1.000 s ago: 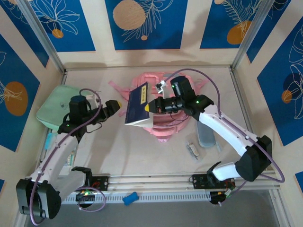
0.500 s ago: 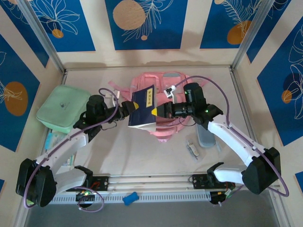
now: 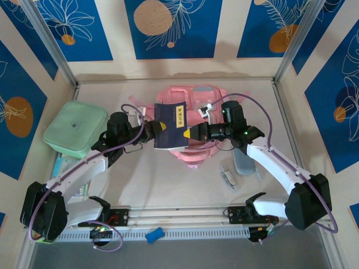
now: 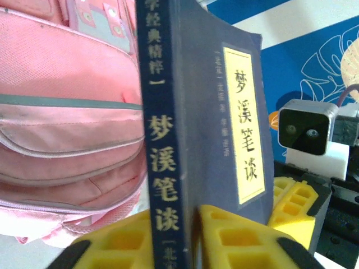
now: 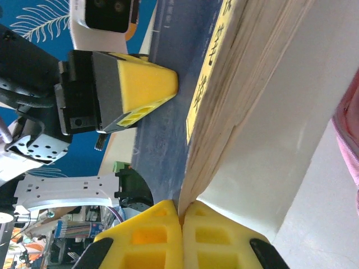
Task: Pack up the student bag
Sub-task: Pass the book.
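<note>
From above, the left fingers (image 3: 159, 126) and the right fingers (image 3: 188, 133) meet from either side on a dark blue book (image 3: 170, 128) with a yellow title label, each set closed on an opposite edge of it. The book is held over the front of the student bag (image 3: 199, 95), the pink backpack lying at the far middle of the counter (image 3: 185, 185). A mint green soft case (image 3: 76, 130) sits well to the left, a pale grey pouch (image 3: 244, 163) lies to the right beside the right arm, and a small blue object (image 3: 154, 235) rests by the rail at the near edge. Cream walls with blue panels (image 3: 168, 28) painted with leaves and orange discs close in the space on three sides. Through the left wrist camera, the yellow pads (image 4: 120, 244) press against both faces of the book's spine end, gripping it upright, with the bag's pink zip pockets (image 4: 61, 129) just behind to the left and the other arm's yellow fingertip (image 4: 291, 196) at the book's far edge. Through the right wrist camera, the two yellow pads (image 5: 154, 238) are squeezed almost together, pinching a thin edge of the book's cover and pages (image 5: 168, 129), while the left arm's yellow tip (image 5: 143, 89) presses on the blue cover and a sliver of pink bag (image 5: 350, 140) shows at the right.
</note>
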Available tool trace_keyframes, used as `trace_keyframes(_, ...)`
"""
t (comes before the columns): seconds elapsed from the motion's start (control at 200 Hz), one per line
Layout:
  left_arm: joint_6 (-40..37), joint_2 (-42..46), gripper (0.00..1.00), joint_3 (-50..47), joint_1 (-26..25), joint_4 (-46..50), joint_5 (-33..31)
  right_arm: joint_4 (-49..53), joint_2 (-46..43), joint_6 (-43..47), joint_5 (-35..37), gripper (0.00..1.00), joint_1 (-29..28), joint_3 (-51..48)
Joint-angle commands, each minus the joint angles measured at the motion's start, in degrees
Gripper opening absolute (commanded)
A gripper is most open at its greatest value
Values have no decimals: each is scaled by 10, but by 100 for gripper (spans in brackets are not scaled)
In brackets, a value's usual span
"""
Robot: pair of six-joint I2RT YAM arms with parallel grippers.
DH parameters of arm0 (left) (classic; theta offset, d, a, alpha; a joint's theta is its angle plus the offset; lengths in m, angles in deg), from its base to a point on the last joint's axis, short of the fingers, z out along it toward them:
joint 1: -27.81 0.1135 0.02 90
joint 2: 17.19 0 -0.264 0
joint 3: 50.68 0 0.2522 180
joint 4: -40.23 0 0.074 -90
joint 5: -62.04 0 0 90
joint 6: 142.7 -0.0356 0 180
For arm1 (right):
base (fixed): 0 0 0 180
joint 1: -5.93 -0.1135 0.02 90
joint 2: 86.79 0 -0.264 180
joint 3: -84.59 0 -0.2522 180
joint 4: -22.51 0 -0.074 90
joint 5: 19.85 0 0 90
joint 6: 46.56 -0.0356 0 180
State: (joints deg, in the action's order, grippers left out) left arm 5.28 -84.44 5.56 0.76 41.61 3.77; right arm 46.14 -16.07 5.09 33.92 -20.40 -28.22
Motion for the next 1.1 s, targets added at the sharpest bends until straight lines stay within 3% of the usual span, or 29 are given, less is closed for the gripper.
trace_keyframes(0.0, -11, 1, 13, 26, -10, -12, -8, 2, 4, 19, -23, 0, 1, -13)
trace_keyframes(0.07, -1, -1, 6, 24, -10, -31, -8, 11, 1, 16, -13, 7, 2, -17)
trace_keyframes(0.14, 10, -2, 0, 23, -9, -57, -5, 28, -4, 13, 1, 22, 6, -19)
trace_keyframes(0.25, 22, -5, 0, 28, -15, -83, -4, 11, -8, -23, -19, 59, 21, -36)
trace_keyframes(0.415, 33, -19, 0, 36, -32, -127, -2, -5, 13, -56, -44, 77, 29, -37)
trace_keyframes(0.665, 68, -47, 0, 30, -37, -198, 11, -149, 56, -150, -125, 81, 26, -53)
trace_keyframes(0.815, 42, -45, 0, 37, -38, -154, -1, -184, 45, -174, -137, 79, 25, -59)
trace_keyframes(1.0, -14, -31, 0, 45, -38, -63, -30, -134, 3, -153, -110, 67, 28, -53)
trace_keyframes(1.096, -36, -26, 0, 48, -38, -28, -43, -62, -12, -120, -56, 48, 23, -36)
